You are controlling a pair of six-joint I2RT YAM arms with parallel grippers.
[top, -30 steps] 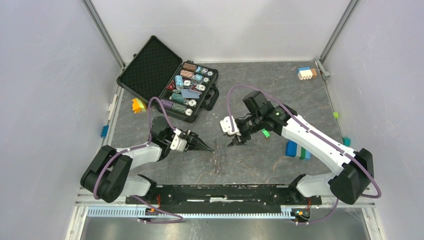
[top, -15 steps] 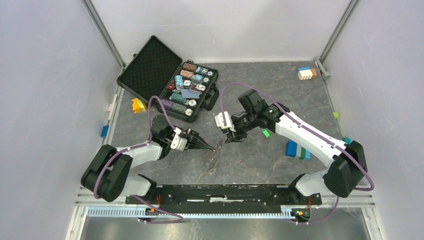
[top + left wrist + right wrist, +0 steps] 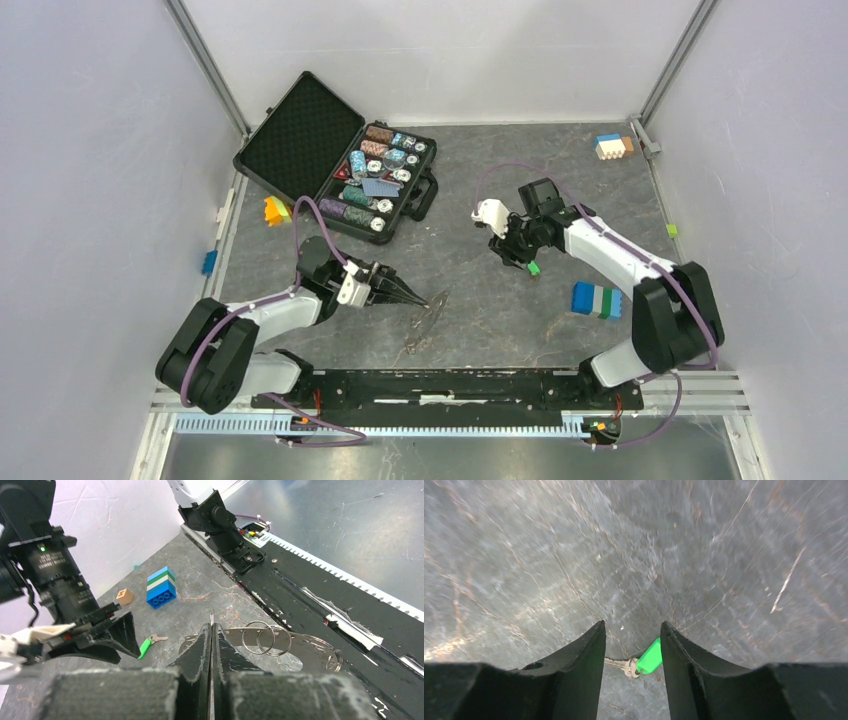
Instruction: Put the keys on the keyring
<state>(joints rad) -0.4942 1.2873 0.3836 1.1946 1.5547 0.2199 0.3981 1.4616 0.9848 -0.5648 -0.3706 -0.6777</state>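
Observation:
My left gripper [image 3: 422, 298] is shut on the edge of the keyring [image 3: 424, 322], a thin grey metal ring held on edge well above the table. In the left wrist view the shut fingertips [image 3: 205, 632] pinch a thin metal rim, and small split rings [image 3: 266, 638] hang on the keyring to their right. The green-headed key [image 3: 534, 267] lies loose on the table. My right gripper [image 3: 520, 256] is open and points down over it. In the right wrist view the key [image 3: 648, 657] lies between the open fingers [image 3: 591, 645], untouched. It also shows in the left wrist view [image 3: 146, 647].
An open black case [image 3: 340, 165] of poker chips stands at the back left. A blue-green-white block stack [image 3: 597, 300] sits to the right of the key. Small blocks lie at the back right [image 3: 612, 146] and left edge [image 3: 275, 211]. The black base rail [image 3: 450, 385] runs along the front.
My right arm has pulled away from the keyring, back and to the right, and now hangs over the green key. The keyring has tilted in my left gripper.

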